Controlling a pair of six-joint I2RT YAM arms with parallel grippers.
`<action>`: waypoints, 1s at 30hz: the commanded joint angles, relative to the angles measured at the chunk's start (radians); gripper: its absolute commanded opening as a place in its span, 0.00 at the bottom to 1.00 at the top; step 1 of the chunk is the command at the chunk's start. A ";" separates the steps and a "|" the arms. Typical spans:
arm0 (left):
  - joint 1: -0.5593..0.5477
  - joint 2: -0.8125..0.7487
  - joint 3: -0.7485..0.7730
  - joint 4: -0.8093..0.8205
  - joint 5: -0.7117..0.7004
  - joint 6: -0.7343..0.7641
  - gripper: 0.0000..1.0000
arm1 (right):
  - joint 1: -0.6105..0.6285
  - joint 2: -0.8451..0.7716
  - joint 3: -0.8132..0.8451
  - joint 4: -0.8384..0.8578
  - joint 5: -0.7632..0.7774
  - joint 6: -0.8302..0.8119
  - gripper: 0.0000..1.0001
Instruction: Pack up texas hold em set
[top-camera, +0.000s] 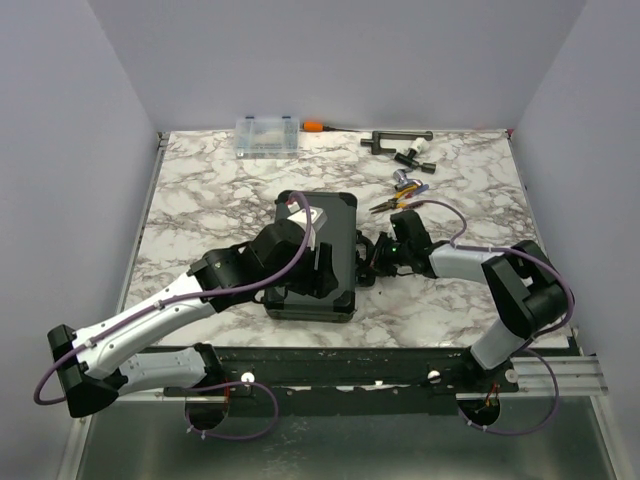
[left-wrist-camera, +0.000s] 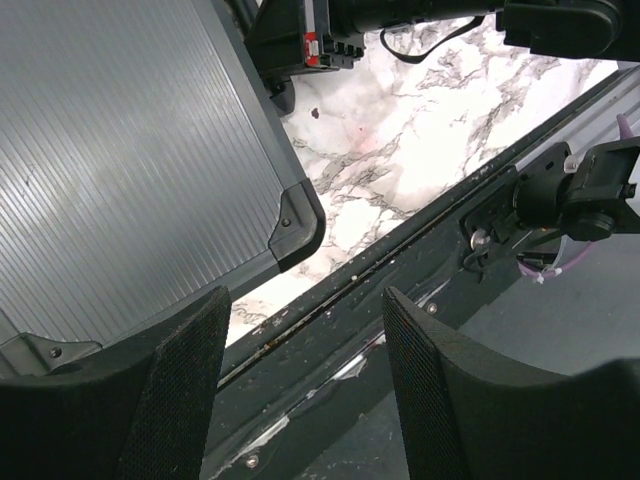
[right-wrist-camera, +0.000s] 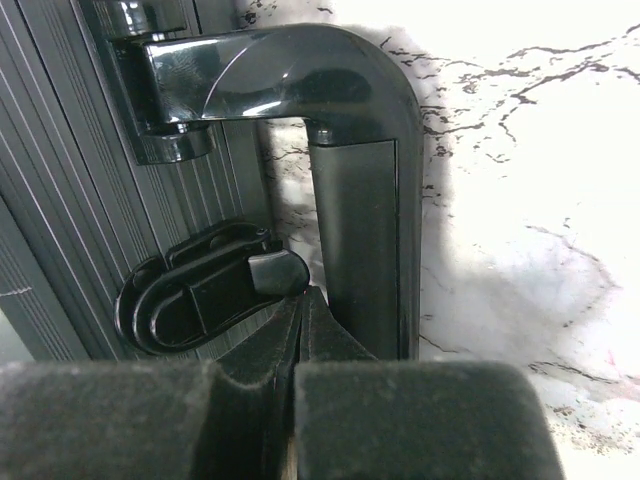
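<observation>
marble table (top-camera: 200, 200), two arms at work: the black briefcase (top-camera: 335, 212) lies closed and flat at the table's centre, ribbed lid up. the left gripper (left-wrist-camera: 305, 320) hangs over the case's near corner, fingers spread wide, gripping nothing. the right gripper (right-wrist-camera: 300, 322) sits at the case's right edge with its fingers pressed together and nothing between them, tips against a black latch (right-wrist-camera: 195, 290) just beside the carry handle (right-wrist-camera: 355, 200). a clear compartment box (top-camera: 267, 136) and hand tools (top-camera: 400, 150) lie along the far edge, well apart from the case.
</observation>
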 joint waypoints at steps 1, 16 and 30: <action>-0.006 -0.033 -0.012 -0.043 -0.032 -0.011 0.62 | -0.005 0.021 0.031 -0.044 0.038 -0.039 0.01; -0.005 -0.147 -0.002 -0.104 -0.140 0.032 0.79 | -0.005 -0.241 0.204 -0.473 0.267 -0.179 0.25; 0.002 -0.400 -0.058 -0.119 -0.444 0.199 0.98 | -0.005 -0.529 0.393 -0.643 0.294 -0.296 1.00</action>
